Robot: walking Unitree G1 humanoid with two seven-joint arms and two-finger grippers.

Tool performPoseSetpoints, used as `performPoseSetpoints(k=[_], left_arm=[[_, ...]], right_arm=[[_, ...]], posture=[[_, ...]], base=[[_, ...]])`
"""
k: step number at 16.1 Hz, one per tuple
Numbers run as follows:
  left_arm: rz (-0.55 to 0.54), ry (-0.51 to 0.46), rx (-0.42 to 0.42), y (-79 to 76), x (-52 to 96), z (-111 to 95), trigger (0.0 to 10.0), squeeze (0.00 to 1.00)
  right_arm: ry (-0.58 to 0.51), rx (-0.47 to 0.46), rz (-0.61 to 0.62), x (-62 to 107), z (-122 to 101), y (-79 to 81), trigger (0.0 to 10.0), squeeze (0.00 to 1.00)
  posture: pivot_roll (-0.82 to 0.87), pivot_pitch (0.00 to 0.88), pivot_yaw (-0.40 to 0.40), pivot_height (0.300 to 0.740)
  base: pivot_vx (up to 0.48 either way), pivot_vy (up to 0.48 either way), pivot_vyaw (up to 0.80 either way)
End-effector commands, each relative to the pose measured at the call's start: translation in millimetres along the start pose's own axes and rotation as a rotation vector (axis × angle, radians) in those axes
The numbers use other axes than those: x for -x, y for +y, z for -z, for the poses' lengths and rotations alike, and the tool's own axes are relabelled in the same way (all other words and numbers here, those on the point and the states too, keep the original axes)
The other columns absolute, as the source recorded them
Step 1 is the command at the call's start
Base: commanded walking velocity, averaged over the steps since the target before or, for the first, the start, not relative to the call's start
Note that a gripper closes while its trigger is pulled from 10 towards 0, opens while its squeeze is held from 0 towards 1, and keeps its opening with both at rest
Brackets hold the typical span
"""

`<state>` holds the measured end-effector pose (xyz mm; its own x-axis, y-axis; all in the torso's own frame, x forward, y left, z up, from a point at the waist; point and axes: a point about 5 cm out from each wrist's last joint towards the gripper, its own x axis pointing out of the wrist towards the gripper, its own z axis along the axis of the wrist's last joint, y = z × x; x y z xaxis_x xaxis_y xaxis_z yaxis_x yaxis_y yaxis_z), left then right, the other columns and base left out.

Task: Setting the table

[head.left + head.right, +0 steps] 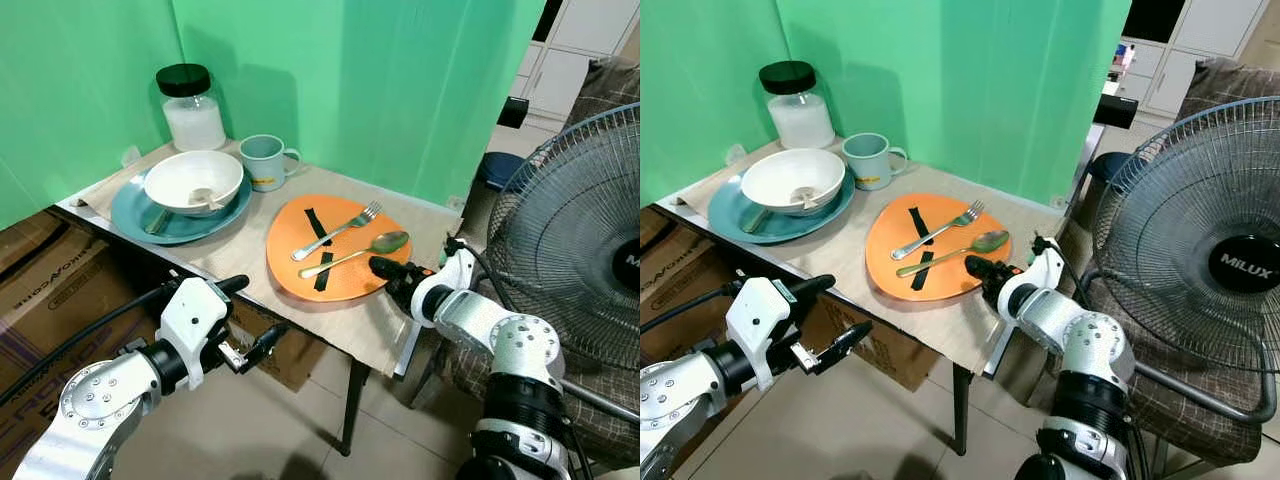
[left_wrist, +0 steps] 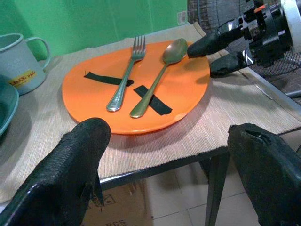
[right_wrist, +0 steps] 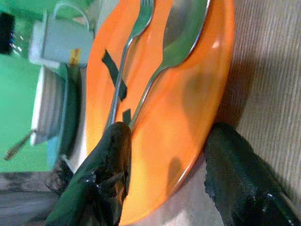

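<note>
An orange plate (image 1: 345, 277) lies on the mat near the table's right front corner. A silver fork (image 1: 338, 230) and a spoon (image 1: 365, 250) rest on it, crossing two strips of black tape. My right gripper (image 1: 387, 273) is open at the plate's right rim. In the right wrist view, one finger (image 3: 106, 169) is over the plate and the other finger (image 3: 235, 174) is beside the rim on the mat. My left gripper (image 1: 255, 310) is open and holds nothing. It hangs in front of and above the table's front edge, pointing at the plate (image 2: 94, 101).
Further left on the table, a white bowl (image 1: 190, 180) with a spoon in it sits on a teal plate (image 1: 135, 215). A grey-blue mug (image 1: 264, 160) and a black-lidded jar (image 1: 192, 108) stand behind. A big fan (image 1: 580, 230) stands on the right. Cardboard boxes (image 1: 50, 270) sit under the table.
</note>
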<state>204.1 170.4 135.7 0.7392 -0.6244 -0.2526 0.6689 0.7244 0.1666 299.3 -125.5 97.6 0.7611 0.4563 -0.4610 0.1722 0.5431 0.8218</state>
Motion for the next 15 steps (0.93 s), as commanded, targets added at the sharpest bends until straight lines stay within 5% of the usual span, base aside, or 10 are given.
performPoseSetpoints(k=[1,7,9,12,13,14,15], left_arm=[[-0.004,0.005,-0.017,1.7,-0.8,0,10.0,0.00],[-0.005,-0.003,-0.021,2.0,-3.3,-1,10.0,0.00],[-0.003,-0.004,-0.022,2.0,-4.4,-1,10.0,0.00],[-0.004,-0.004,-0.025,2.2,-5.5,-2,10.0,0.00],[-0.006,-0.003,-0.025,2.4,-5.6,-2,10.0,0.00],[-0.007,-0.002,-0.025,2.4,-5.3,-2,10.0,0.00],[-0.007,-0.001,-0.025,2.2,-5.1,-1,10.0,0.00]], right_arm=[[0.013,-0.047,-0.105,-7.4,4,25.3,10.0,0.00],[0.018,-0.156,-0.116,-14.7,8,19.9,10.0,0.00],[0.042,-0.140,-0.099,-19.4,13,18.8,10.0,0.00],[0.068,0.004,-0.031,-25.5,20,16.6,10.0,0.00],[0.068,0.022,-0.027,-26.6,21,17.6,6.0,0.00],[0.068,0.030,-0.030,-27.4,21,19.4,0.2,0.00],[0.068,0.032,-0.032,-27.5,21,19.9,0.0,0.00]], posture=[[0.10,0.000,-0.004,0.740],[0.10,0.000,-0.002,0.740],[0.10,0.000,0.000,0.740],[0.11,0.000,-0.001,0.740],[0.11,0.000,-0.001,0.740],[0.11,0.000,-0.003,0.740],[0.11,0.000,-0.004,0.740]], base=[[0.000,0.000,0.00],[0.000,0.000,0.00],[0.000,0.000,0.00],[0.000,0.000,0.00],[0.000,0.000,0.00],[0.000,0.000,0.00],[0.000,0.000,0.00]])
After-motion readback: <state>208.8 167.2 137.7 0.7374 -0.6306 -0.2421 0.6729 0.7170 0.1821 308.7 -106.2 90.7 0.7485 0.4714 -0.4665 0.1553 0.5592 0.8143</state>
